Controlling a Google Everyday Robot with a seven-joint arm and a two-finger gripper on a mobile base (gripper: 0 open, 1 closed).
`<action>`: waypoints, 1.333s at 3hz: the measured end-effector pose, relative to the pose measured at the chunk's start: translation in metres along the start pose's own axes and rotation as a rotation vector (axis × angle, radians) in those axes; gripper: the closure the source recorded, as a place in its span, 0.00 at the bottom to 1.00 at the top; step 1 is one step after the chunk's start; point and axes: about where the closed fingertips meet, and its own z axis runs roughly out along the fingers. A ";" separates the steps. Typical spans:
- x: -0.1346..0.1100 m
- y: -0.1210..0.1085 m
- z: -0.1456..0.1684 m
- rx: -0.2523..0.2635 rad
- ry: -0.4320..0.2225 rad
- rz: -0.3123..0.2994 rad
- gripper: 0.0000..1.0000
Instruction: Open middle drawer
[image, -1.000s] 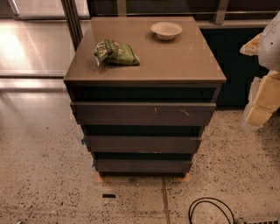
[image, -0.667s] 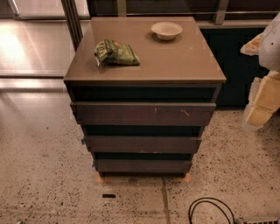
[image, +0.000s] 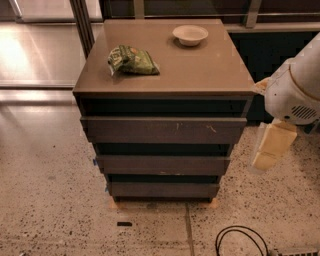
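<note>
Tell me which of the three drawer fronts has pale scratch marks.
The top drawer front, the largest-looking one; the middle drawer and bottom drawer look unscratched. The gripper hangs right of the cabinet, touching none.

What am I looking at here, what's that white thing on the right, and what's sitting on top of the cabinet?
One camera looks down at the front of a dark drawer cabinet; where it is mounted is not on record. The white shape on the right is the robot's arm. The pale piece hanging from it is its end effector, the part that grasps. It hangs to the right of the cabinet, apart from it, with nothing in it as far as I can see. On top lie a green snack bag and a white bowl. The middle drawer, which it should open, looks closed.
</note>
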 end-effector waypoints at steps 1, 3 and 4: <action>0.001 0.006 0.072 0.001 -0.027 0.015 0.00; 0.019 0.016 0.094 0.014 0.007 0.069 0.00; 0.034 0.036 0.147 -0.005 0.025 0.129 0.00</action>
